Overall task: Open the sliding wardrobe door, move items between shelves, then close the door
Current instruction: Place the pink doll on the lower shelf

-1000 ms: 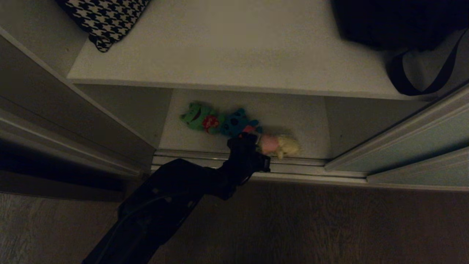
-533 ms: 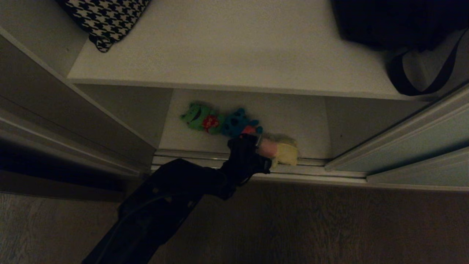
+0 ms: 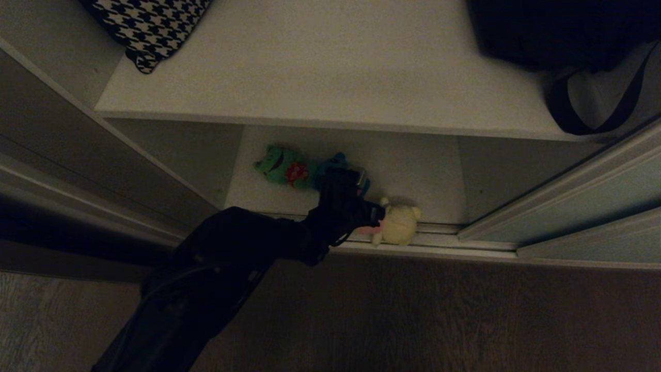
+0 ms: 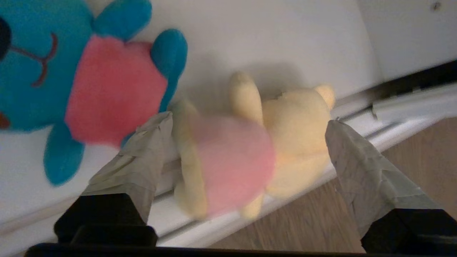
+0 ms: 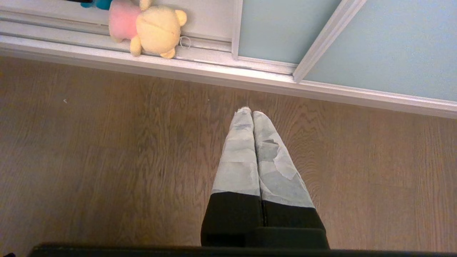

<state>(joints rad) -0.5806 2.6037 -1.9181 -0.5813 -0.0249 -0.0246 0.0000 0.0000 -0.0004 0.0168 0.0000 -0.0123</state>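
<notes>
So the wardrobe is standing open, with the sliding wardrobe door (image 3: 578,201) pushed off to the robot's right of the opening. Using the ribbed floor track (image 3: 444,243) as my landmark: the cream-yellow plush (image 3: 398,225) with the pink body is lying half on that track, right at the front lip of the bottom shelf (image 3: 413,170), with its back end hanging over the rails toward the wooden floor (image 3: 465,320). Just behind the track, further into the shelf, sits the blue plush (image 4: 53,82) with the pink belly, and the green plush (image 3: 279,165) with the red patch is beside that one, on the side away from the door.

The left gripper (image 4: 250,142) is low over the track with its taped fingers (image 4: 142,164) spread wide on either side of the yellow toy. From the wrist view neither pad is pressing on it, so it looks let go rather than pinched.

The right gripper (image 5: 251,117) hangs over the floor on the room side of the track, its fingers pressed flat together with nothing between them.

Higher up, the upper shelf (image 3: 330,67) carries a houndstooth cushion (image 3: 150,26) and a black strapped bag (image 3: 568,36).
</notes>
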